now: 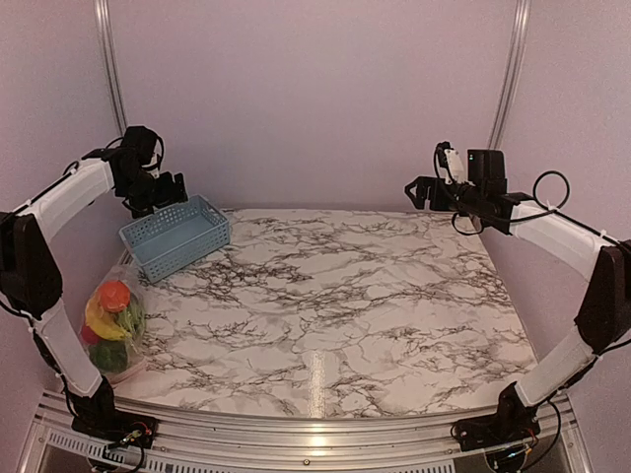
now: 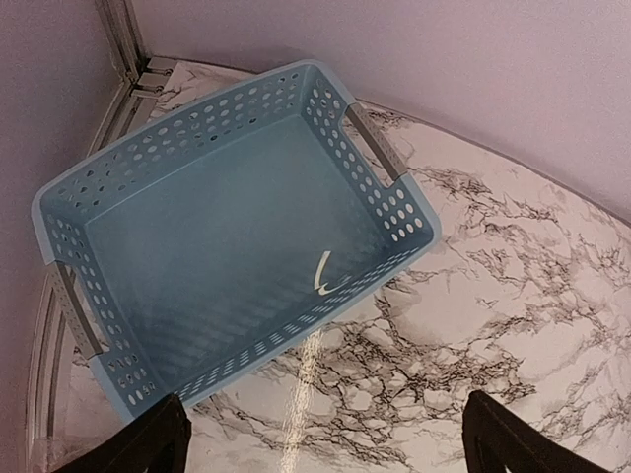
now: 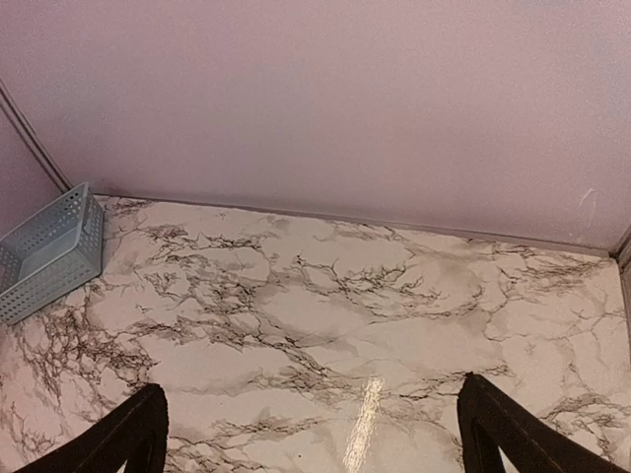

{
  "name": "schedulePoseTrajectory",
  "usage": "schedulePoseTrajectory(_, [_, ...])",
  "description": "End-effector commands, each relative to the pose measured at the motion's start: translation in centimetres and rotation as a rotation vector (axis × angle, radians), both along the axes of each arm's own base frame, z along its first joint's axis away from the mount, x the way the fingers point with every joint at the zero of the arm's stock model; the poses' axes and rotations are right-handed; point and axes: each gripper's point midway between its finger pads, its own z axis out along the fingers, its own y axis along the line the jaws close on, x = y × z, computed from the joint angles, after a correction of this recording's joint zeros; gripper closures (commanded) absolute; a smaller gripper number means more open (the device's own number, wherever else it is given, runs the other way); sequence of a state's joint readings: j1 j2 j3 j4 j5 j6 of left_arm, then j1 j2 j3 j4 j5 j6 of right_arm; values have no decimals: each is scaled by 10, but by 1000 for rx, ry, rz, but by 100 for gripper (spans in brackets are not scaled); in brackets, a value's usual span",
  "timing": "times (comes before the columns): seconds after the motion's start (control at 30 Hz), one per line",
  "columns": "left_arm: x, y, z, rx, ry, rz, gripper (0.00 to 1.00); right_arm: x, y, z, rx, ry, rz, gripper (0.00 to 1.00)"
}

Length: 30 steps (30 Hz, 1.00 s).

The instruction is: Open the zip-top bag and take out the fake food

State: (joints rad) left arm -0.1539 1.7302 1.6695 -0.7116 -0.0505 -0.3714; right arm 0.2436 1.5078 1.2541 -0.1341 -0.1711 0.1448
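One marble bench [image 1: 345, 296] carries everything. Far-left on it sits the blue basket [image 1: 177, 235], beneath the left pincer [image 2: 325, 443], which gapes wide and empty. The zip-top bag [image 1: 128, 276] lies at the bench's left edge, nearward of that pincer, the closer one by far. Its long axis runs near-to-far, with the fake food [image 1: 113, 296] bunched inside. The right pincer [image 3: 315, 439], equally wide, hangs well apart.

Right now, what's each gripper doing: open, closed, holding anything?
Left gripper: open, holding nothing.
Right gripper: open, holding nothing.
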Motion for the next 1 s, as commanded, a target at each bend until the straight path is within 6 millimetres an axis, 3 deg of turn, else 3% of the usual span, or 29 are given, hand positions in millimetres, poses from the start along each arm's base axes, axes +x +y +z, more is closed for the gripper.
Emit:
schedulePoseTrajectory(0.0, [-8,-2,6,-47,26,-46,1,-4,18,15,27,-5,86,1])
schedulePoseTrajectory(0.23, [-60,26,-17,-16,157,50,1,-4,24,5,42,28,117,1])
schedulePoseTrajectory(0.63, [-165,60,-31,31,348,294,1,0,45,-17,92,87,217,1])
schedulePoseTrajectory(0.97, [-227,64,-41,60,517,368,1,-1,53,-28,140,110,253,1])
